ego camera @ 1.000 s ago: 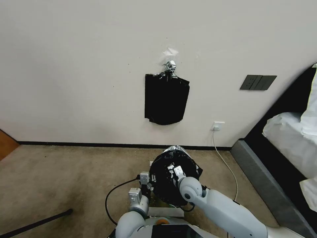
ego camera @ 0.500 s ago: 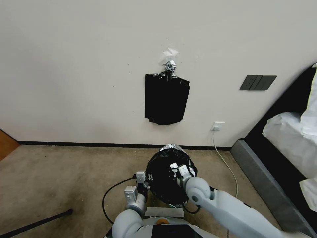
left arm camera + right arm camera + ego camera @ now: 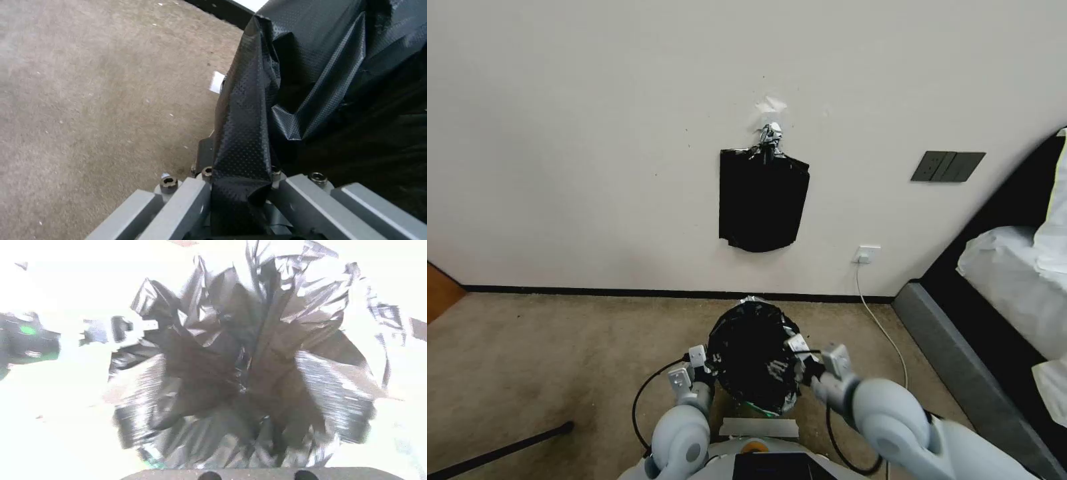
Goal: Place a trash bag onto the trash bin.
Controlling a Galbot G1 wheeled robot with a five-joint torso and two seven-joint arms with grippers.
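Observation:
The trash bag point(image 3: 752, 357) is glossy black and wrinkly, spread into a round open mouth low in front of my base. My left gripper point(image 3: 699, 361) is at the bag's left edge. In the left wrist view that gripper point(image 3: 240, 190) is shut on a fold of the trash bag point(image 3: 311, 83). My right gripper point(image 3: 798, 353) is at the bag's right edge, and the right wrist view looks into the crumpled inside of the bag point(image 3: 240, 380). The trash bin is hidden.
A flat bundle of black bags point(image 3: 764, 200) hangs from a clip on the wall ahead. A bed point(image 3: 1014, 280) with a grey base fills the right side. A white cable point(image 3: 887, 333) runs down from a wall outlet. Brown carpet point(image 3: 547, 353) lies to the left, with a black pole point(image 3: 500, 450) on it.
My left gripper and the bag have shifted left. The bag's mouth now looks rounder and wider, and my right arm has swung outward to the right.

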